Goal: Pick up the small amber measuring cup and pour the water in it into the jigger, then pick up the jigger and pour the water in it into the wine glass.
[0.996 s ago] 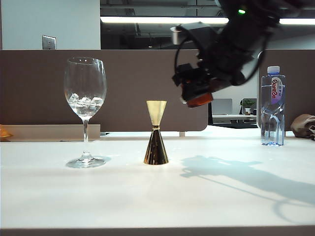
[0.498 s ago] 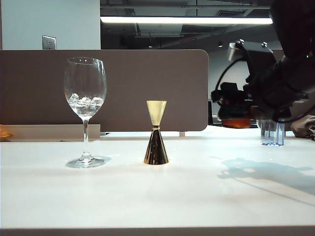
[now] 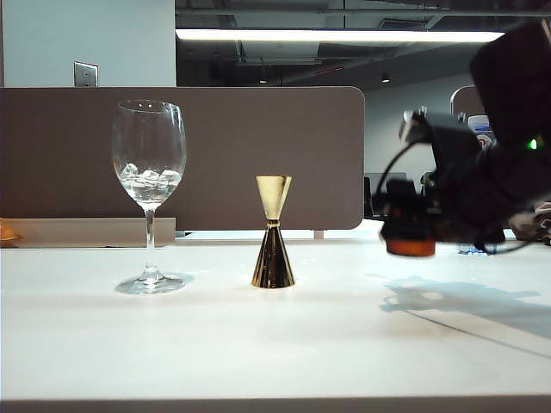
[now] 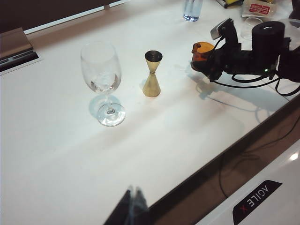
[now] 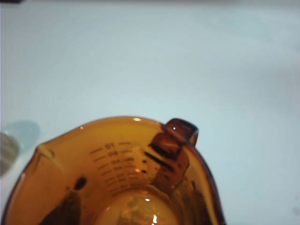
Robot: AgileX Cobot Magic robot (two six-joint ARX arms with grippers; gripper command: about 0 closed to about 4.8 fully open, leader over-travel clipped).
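White and bare between the pieces, the table (image 3: 215, 344) fills the foreground, with a brown partition and office ceiling lights behind.

The small amber measuring cup (image 3: 411, 247) hangs just above the table on the right of the exterior view, pinched in the right hand (image 3: 405, 225). The right wrist view looks straight down into it: its graduation marks, pour lip and side handle show, and the bottom looks empty or nearly so, so I judge its water is already poured out. Held upright and low, well apart from the other pieces, it looks ready to be set down clear of them.

The jigger (image 3: 273, 232) stands upright at the middle, pale cone up, where either arm can reach it; whether it holds water cannot be told. The wine glass (image 3: 150, 198) stands to its left, near enough for a short pour, with something clear and glinting low in its bowl.

A water bottle (image 4: 192, 9) stands at the far edge behind the right arm.

The left hand (image 4: 132, 206) hovers over the near edge, away from everything; its dark fingertips look pressed close together, holding nothing.
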